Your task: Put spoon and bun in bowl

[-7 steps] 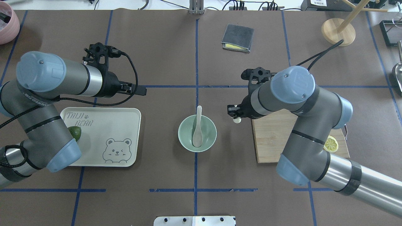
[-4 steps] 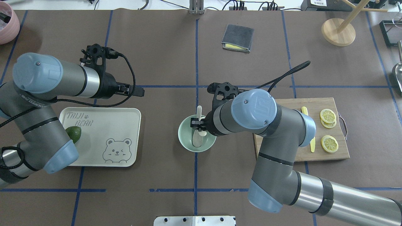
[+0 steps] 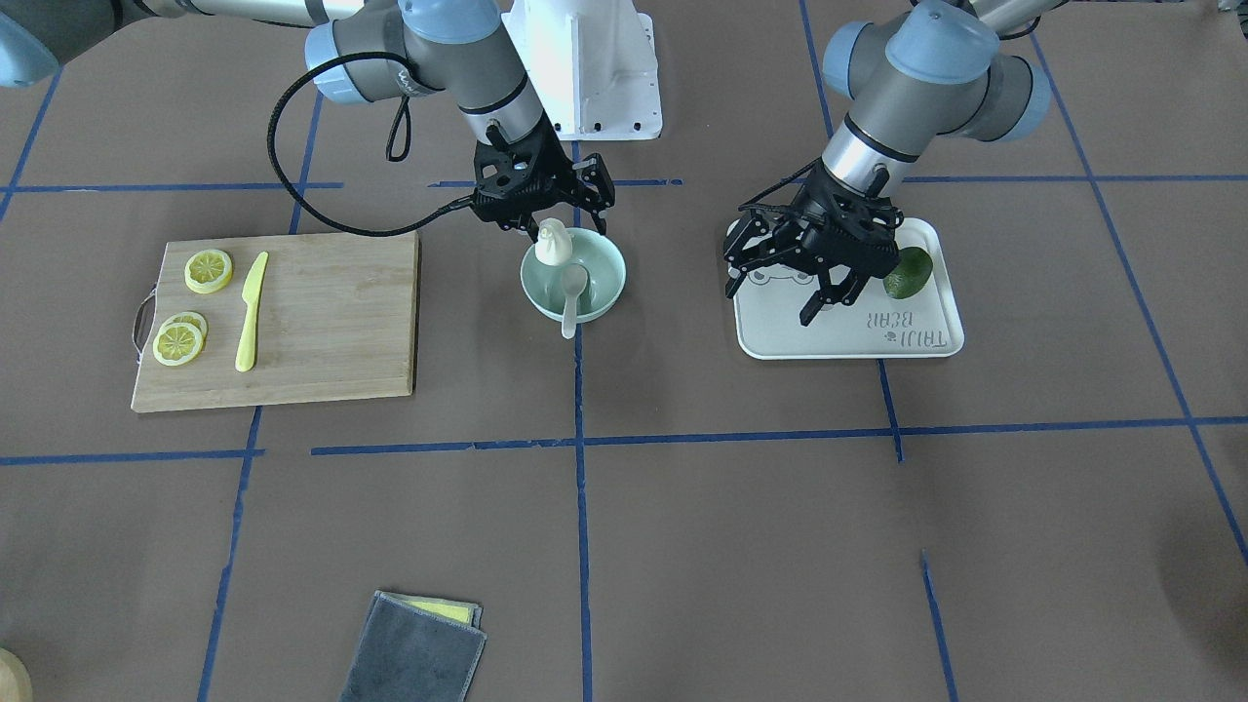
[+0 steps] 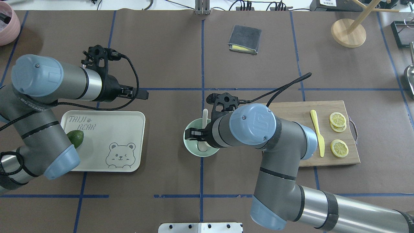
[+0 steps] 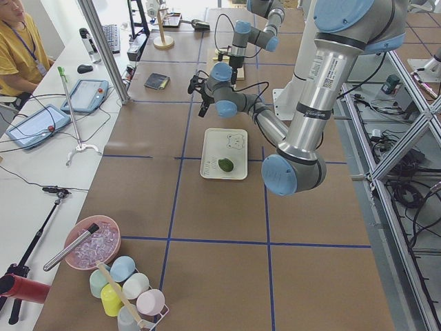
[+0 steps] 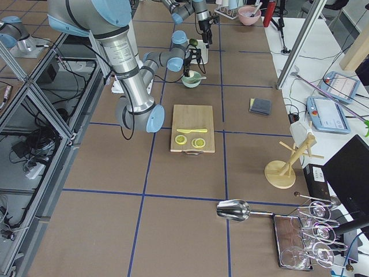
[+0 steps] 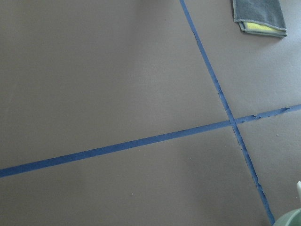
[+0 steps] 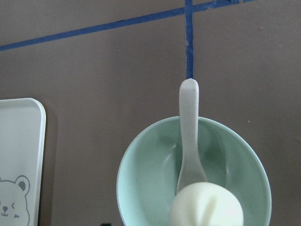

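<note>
The bun (image 3: 554, 250) is being let go by the right claw (image 3: 549, 232), which is opening. The bun is over the part of the bowl (image 3: 613, 283) nearest the robot base. In the right wrist view it covers the scoop of the spoon (image 8: 188, 136).

The spoon lies in the bowl, with its handle resting on the rim and projecting past it, away from the robot. The bowl stands mid-surface (image 3: 682, 546) on a blue tape line.

The left claw (image 3: 770, 304) is open and hangs over the bowl-side end of the tray (image 3: 848, 351). A green fruit (image 3: 908, 272) lies at the tray's other end.

On the bowl's opposite side, a cutting board (image 3: 331, 312) carries a yellow knife (image 3: 250, 310) and lemon slices (image 3: 209, 270).
</note>
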{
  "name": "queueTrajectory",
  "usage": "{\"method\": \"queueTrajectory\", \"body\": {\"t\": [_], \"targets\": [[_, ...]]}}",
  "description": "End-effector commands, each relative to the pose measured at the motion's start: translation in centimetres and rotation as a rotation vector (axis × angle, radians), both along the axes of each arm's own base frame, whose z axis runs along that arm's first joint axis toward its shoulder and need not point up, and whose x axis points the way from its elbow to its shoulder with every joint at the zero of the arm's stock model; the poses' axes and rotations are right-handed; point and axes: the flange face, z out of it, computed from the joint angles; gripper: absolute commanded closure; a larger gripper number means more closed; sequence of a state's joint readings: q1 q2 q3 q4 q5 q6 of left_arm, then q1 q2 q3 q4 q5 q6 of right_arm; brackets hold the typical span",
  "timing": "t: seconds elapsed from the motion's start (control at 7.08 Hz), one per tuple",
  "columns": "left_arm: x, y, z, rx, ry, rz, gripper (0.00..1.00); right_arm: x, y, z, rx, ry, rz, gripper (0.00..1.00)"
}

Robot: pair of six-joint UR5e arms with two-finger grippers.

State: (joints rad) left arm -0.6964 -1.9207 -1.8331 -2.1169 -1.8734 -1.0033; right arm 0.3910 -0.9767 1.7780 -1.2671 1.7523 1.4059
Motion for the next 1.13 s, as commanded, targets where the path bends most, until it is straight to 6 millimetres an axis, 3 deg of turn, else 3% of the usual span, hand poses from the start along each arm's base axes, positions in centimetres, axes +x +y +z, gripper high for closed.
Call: {"method": "queueTrajectory", "body": {"t": [0.0, 0.28, 0.42, 0.57, 0.71, 0.85, 0.99], "targets": [[-0.2, 0.2, -0.1, -0.024, 0.012, -0.013, 0.01, -0.2, 0.3, 0.1, 0.0, 0.001, -0.004, 0.13], [-0.8, 0.6, 0.0, -0.023, 0.015, -0.014, 0.01, -0.1, 0.3, 0.0, 0.001, -0.002, -0.004, 0.13], [-1.9, 1.6, 0.8, -0.001, 0.003, 0.008, 0.01, 1.6, -0.1, 0.8, 0.001, -0.001, 0.006, 0.14], [-3.1, 2.5, 3.7, 0.098, -0.058, 0.061, 0.01, 6.1, 0.0, 4.9, -0.01, 0.03, 0.021, 0.0], [-6.3, 3.0, 8.6, 0.152, -0.099, 0.065, 0.01, 11.6, -2.0, 9.3, -0.058, 0.071, 0.032, 0.0], [-11.0, 4.2, 14.1, 0.185, -0.099, 0.113, 0.01, 16.8, -4.7, 13.4, -0.044, 0.117, -0.024, 0.0], [-17.6, 4.4, 20.6, 0.23, -0.117, 0.168, 0.01, 22.4, -7.3, 17.7, 0.009, 0.174, -0.069, 0.0]]}}
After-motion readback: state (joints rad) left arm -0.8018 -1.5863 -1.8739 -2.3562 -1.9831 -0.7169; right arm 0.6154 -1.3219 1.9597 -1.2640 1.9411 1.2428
